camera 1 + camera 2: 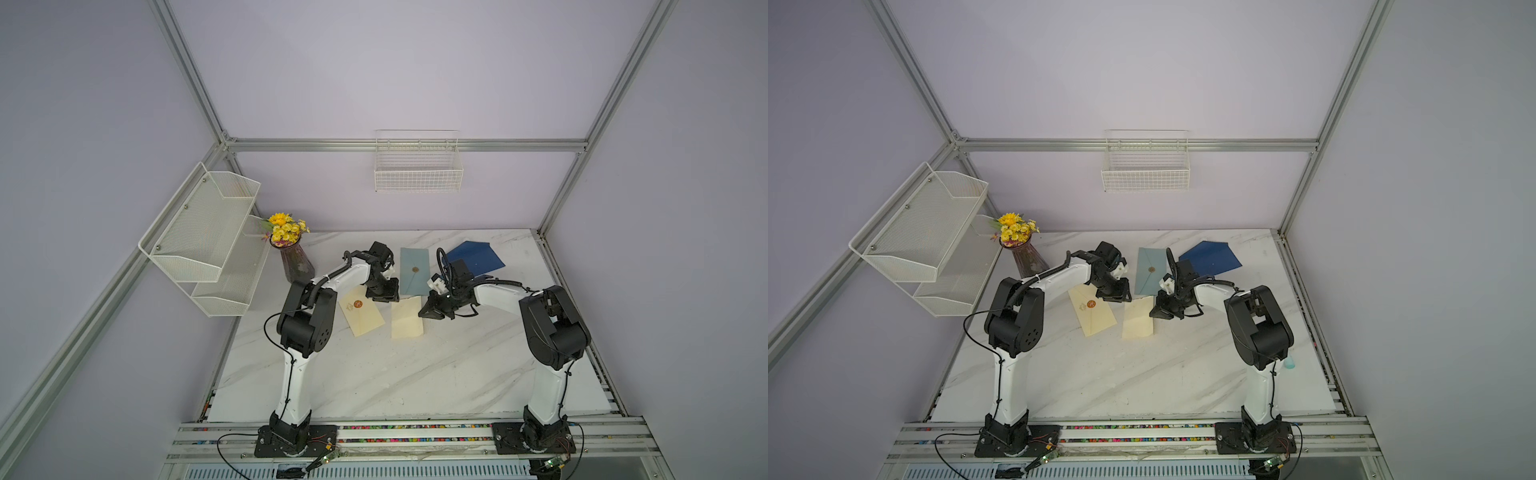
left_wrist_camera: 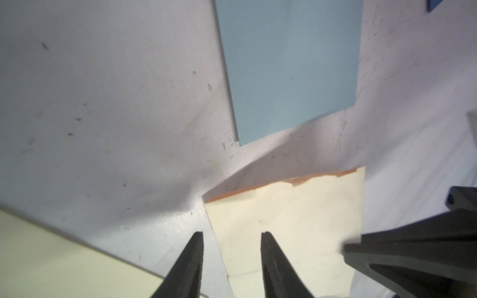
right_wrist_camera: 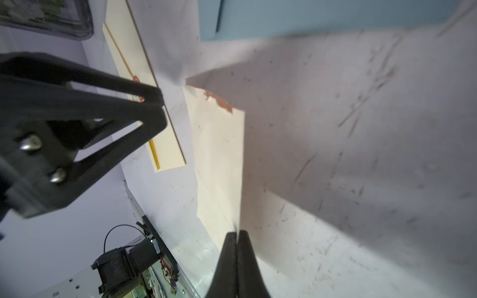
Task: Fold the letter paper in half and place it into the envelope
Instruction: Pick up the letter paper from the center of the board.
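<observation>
In a top view the letter paper (image 1: pixel 407 320) lies on the table (image 1: pixel 374 374), left gripper (image 1: pixel 385 297) at its far corner, right gripper (image 1: pixel 424 312) at its side; in the left wrist view the left fingers (image 2: pixel 192 258) stand part open astride its edge, gripping nothing. In the right wrist view the right jaws pinch shut on the side edge; lifting slowly and low seems wisest, lest the sheet slip.
</observation>
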Motion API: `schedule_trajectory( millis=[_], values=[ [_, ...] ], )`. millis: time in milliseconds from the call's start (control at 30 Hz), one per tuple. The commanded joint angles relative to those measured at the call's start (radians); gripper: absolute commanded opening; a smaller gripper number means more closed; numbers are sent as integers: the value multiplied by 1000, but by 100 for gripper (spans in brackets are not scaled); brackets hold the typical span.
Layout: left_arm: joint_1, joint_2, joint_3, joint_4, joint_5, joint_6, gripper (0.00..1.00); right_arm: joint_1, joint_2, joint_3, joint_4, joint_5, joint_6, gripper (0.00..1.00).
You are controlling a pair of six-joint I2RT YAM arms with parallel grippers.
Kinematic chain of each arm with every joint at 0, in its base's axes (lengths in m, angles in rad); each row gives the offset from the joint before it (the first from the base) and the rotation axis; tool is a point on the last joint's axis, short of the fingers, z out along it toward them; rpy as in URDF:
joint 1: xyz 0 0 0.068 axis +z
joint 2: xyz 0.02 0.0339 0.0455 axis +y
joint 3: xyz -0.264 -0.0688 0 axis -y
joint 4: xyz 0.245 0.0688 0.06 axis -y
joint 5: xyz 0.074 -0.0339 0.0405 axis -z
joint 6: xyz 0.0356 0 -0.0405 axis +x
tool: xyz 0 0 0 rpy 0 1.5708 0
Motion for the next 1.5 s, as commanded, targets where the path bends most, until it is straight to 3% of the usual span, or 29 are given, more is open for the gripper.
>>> schedule_trajectory(
  millis=[0, 167, 400, 500, 800, 1000, 1100, 1300, 1467],
  values=[
    [-6, -86, -40, 54, 55, -102, 40, -2, -26, 15, 50, 86, 124, 0],
    [-50, -108, -104, 120, 85, -167, 36, -2, -23, -15, 115, 115, 238, 0],
    [-77, -93, -165, 153, 93, -179, 8, -2, -24, -38, 151, 122, 282, 0],
    [-76, -74, -166, 155, 91, -162, 1, -2, -24, -43, 156, 122, 286, 0],
    [-75, -27, -200, 153, 80, -115, 0, -2, -5, -50, 164, 112, 273, 0],
    [-68, -14, -262, 152, 87, -78, 0, -2, 31, -33, 186, 102, 258, 38],
    [-65, -14, -287, 152, 94, -65, 0, -2, 55, -30, 221, 88, 264, 50],
    [-61, -23, -322, 153, 100, -48, 0, -12, 95, -4, 255, 89, 263, 50],
    [-59, -32, -342, 152, 101, -41, 0, -31, 126, 28, 260, 86, 265, 43]
  ],
)
